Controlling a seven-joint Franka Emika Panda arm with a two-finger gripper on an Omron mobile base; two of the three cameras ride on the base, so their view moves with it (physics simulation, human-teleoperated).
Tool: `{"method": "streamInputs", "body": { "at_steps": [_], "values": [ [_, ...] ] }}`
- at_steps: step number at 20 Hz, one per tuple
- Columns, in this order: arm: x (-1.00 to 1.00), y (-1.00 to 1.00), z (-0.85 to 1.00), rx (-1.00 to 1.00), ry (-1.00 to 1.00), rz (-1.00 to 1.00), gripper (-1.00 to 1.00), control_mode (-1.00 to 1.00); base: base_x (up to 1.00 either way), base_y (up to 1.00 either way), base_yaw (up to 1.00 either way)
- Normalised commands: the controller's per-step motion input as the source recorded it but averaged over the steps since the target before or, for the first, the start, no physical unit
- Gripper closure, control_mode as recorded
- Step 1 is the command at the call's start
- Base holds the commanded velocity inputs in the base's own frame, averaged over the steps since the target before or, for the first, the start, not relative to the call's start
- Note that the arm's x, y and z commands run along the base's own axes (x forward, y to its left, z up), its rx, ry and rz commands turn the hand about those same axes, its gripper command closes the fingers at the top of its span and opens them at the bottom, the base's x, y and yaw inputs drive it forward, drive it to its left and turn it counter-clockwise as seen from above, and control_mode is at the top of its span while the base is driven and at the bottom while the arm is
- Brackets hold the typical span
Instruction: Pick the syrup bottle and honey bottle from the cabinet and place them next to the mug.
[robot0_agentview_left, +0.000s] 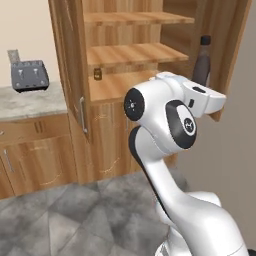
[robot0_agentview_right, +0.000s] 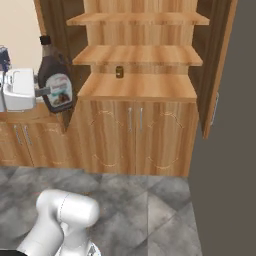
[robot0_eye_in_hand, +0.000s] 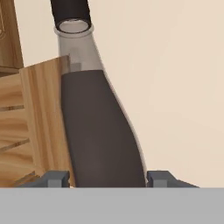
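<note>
The syrup bottle (robot0_eye_in_hand: 100, 131), dark with a narrow neck and black cap, stands upright between my gripper's (robot0_eye_in_hand: 107, 179) two fingertips, which press its lower body from both sides. From the right base camera the syrup bottle (robot0_agentview_right: 56, 82) shows its pale label, held in the air left of the cabinet (robot0_agentview_right: 137, 87) by the gripper (robot0_agentview_right: 50, 92). In the left base view the syrup bottle (robot0_agentview_left: 202, 62) rises behind my white hand. The honey bottle (robot0_agentview_right: 119, 71), small and brown, sits far back on the cabinet's lowest open shelf (robot0_agentview_left: 117, 85). The mug is out of view.
The cabinet's tall doors stand open on both sides (robot0_agentview_left: 70, 65) (robot0_agentview_left: 230, 55). A grey toaster (robot0_agentview_left: 30, 75) sits on the stone counter (robot0_agentview_left: 30, 105) to the left. Lower panelled doors (robot0_agentview_right: 135, 135) are closed. Grey tiled floor lies below.
</note>
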Motion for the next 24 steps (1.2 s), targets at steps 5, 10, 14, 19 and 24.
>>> {"method": "streamInputs", "body": {
  "at_steps": [5, 10, 14, 19, 24],
  "values": [
    [0.0, 0.0, 0.0, 0.0, 0.0, 0.0, 1.0, 1.0, -1.0, 0.57, 0.0],
    [0.0, 0.0, 0.0, 0.0, 0.0, 0.0, 1.0, 1.0, -0.67, 0.64, 0.02],
    [0.0, 0.0, 0.0, 0.0, 0.0, 0.0, 1.0, 1.0, 0.08, 0.94, 0.08],
    [0.0, 0.0, 0.0, 0.0, 0.0, 0.0, 1.0, 1.0, 0.76, 1.0, 0.05],
    [0.0, 0.0, 0.0, 0.0, 0.0, 0.0, 1.0, 1.0, 1.0, 0.87, 0.0]
  ]
}}
